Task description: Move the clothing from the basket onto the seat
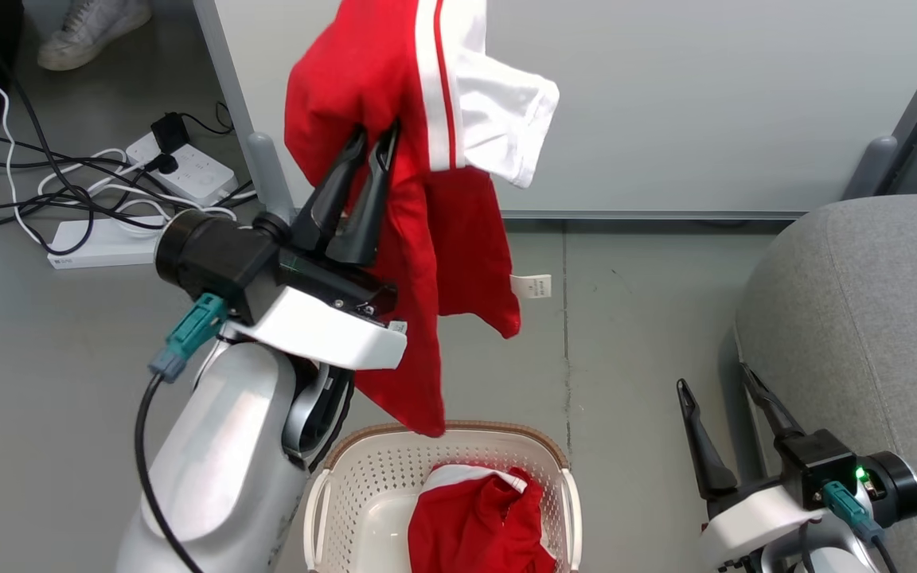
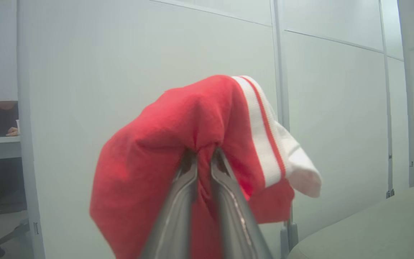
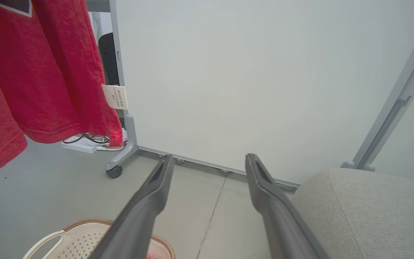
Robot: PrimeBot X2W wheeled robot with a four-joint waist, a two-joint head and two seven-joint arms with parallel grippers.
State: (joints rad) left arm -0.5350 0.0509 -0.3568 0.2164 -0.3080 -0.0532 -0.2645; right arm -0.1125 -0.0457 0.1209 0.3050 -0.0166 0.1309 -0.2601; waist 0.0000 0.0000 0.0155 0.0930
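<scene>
A soft, bright red garment (image 1: 442,263) with a white sleeve and striped rib trim hangs limp at 12 o'clock in the head view. Its hem dangles above the basket (image 1: 323,509), a cream perforated plastic tub with a brown woven-look rim at 6 o'clock. A crumpled red piece (image 1: 478,525) lies inside. The grey, coarse-weave seat (image 1: 864,318) curves in at 3 o'clock. The left fingers (image 1: 331,199), raised on a bent forearm, pinch the garment's upper fold. The right fingers (image 1: 701,450) stand spread and empty, low at 5 o'clock beside the seat.

open floor (image 1: 634,334) beside basket (image 1: 458,434), seat (image 1: 864,318) flanking right
</scene>
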